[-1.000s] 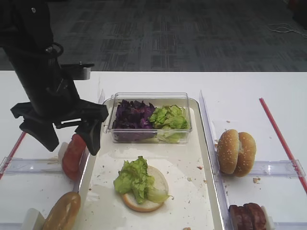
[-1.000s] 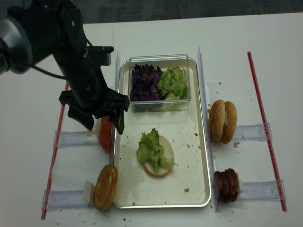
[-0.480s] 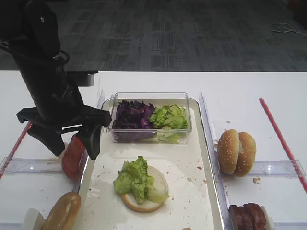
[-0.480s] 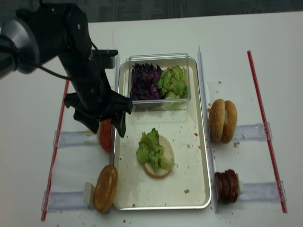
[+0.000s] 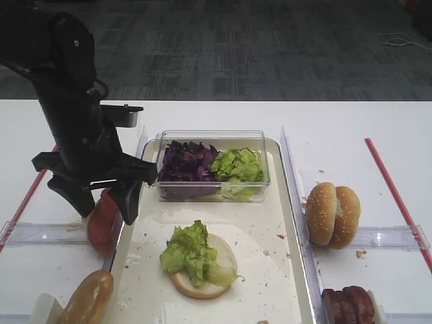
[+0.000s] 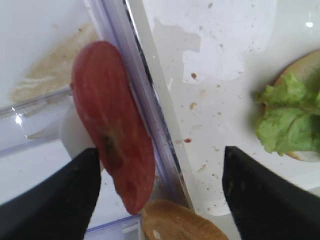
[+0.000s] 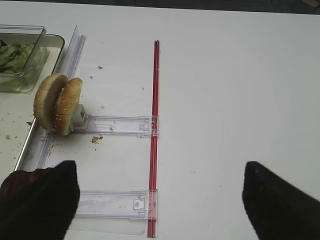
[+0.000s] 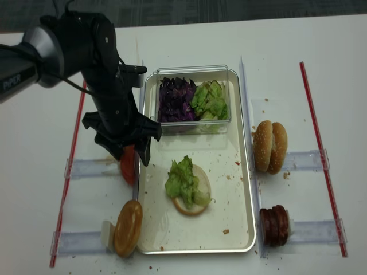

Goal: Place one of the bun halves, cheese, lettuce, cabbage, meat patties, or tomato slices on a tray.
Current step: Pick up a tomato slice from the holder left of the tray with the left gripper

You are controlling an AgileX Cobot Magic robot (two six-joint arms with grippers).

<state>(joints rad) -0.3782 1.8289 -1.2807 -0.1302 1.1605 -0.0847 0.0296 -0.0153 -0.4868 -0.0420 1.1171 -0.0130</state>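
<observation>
The left gripper (image 5: 101, 202) hangs with its jaws spread wide on either side of the tomato slices (image 5: 102, 220), which stand on edge in a clear rack (image 5: 40, 233) just off the left rim of the tray (image 8: 236, 226); in the left wrist view one finger (image 6: 47, 200) shows just touching the flat red face while the other is well apart over the tray, so nothing is gripped yet. The tomato slices are likely light, soft, wet and slippery, and would bruise or split under a hard squeeze; the sensible hold is across the flat faces near the upper edge, with gentle pressure, lifting straight up out of the rack. On the tray a bun half (image 5: 206, 277) topped with lettuce (image 5: 189, 253) lies near the middle, and a clear tub (image 5: 210, 138) of cabbage (image 5: 185, 165) and more lettuce sits at the far edge. Other bun halves (image 5: 333, 214) stand beyond the right rim of the tray, with the meat patties (image 5: 349, 305) nearer the front. The right gripper (image 7: 160, 200) shows only as two dark fingertips far apart, holding nothing. White lettering on the left arm reads "PIPER"; no other writing is legible.
</observation>
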